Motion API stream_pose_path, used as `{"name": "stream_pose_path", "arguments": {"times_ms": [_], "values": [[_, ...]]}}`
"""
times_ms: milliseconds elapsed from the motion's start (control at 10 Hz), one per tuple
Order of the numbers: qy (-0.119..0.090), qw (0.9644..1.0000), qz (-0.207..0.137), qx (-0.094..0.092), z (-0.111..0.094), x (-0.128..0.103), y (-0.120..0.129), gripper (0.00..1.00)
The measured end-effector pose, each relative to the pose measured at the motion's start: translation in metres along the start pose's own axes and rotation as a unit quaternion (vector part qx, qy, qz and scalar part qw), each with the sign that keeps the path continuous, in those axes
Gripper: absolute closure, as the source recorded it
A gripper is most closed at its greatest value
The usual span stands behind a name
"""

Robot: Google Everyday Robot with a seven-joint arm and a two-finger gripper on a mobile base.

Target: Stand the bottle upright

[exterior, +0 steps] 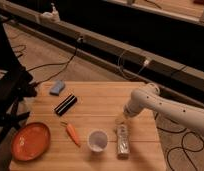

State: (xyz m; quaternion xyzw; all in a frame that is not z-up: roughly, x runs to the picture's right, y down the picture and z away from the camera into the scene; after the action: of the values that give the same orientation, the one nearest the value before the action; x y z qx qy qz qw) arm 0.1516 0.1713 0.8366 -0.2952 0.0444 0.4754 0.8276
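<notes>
The pale slim bottle (123, 141) lies on its side on the wooden table (100, 105), near the front right, its length running front to back. My gripper (120, 120) is at the end of the white arm (160, 106), low over the table just behind the bottle's far end. A white cup (97, 140) stands upright just left of the bottle.
A carrot (72, 133) lies left of the cup. An orange plate (30, 141) sits at the front left. A black bar-shaped object (65, 104) and a blue sponge (57, 88) lie at the back left. Cables cross the floor behind the table.
</notes>
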Motion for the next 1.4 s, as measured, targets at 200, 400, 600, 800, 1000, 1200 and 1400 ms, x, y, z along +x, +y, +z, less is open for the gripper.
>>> {"name": "stream_pose_path", "arguments": {"times_ms": [200, 400, 600, 800, 1000, 1200, 1400], "values": [[0.014, 0.9999, -0.004, -0.007, 0.011, 0.002, 0.011, 0.21], [0.023, 0.9997, -0.007, -0.011, 0.019, 0.003, 0.017, 0.35], [0.026, 0.9996, -0.010, -0.010, 0.022, 0.002, 0.018, 0.55], [0.027, 0.9995, -0.012, -0.010, 0.023, 0.002, 0.018, 0.73], [0.021, 0.9996, -0.015, -0.010, 0.019, -0.002, 0.018, 0.93], [0.004, 0.9995, -0.029, -0.010, 0.006, -0.013, 0.018, 0.94], [-0.034, 0.9974, -0.064, 0.003, -0.030, -0.039, 0.014, 0.94]]}}
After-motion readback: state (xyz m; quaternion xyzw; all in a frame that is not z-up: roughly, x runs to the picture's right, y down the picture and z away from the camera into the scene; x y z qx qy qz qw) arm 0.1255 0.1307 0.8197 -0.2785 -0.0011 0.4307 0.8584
